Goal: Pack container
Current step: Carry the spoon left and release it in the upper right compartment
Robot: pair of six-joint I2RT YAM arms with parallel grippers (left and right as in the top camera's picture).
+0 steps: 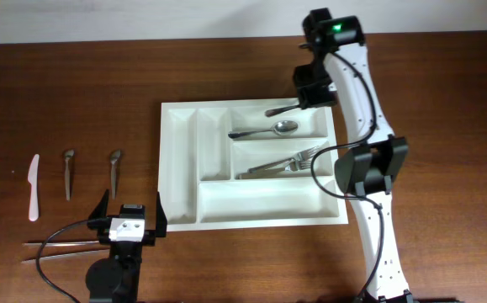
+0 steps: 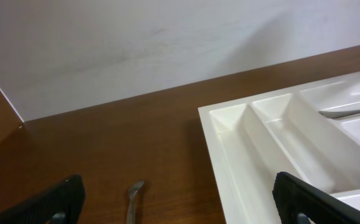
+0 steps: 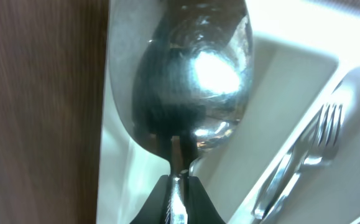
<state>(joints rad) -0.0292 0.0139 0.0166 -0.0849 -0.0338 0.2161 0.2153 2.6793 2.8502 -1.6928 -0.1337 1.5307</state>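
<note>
The container [image 1: 180, 160] is a white compartmented tray at the table's middle. My right gripper [image 1: 310, 97] hangs over its far right corner, shut on the handle of a metal spoon [image 1: 281, 110]. In the right wrist view the spoon's bowl [image 3: 192, 81] fills the frame above the tray wall [image 3: 279, 81], and the gripper [image 3: 178, 193] pinches its neck. A second spoon [image 1: 268, 130] lies in the far wide compartment and forks [image 1: 285, 164] in the middle one. My left gripper [image 1: 130, 220] stands open near the front left, holding nothing.
On the wood left of the tray lie a white plastic knife [image 1: 34, 187] and two metal utensils [image 1: 68, 172] [image 1: 114, 168]. Chopsticks [image 1: 62, 246] rest near the front edge beside the left arm. The left wrist view shows one utensil tip [image 2: 132, 199] and the tray corner [image 2: 273, 143].
</note>
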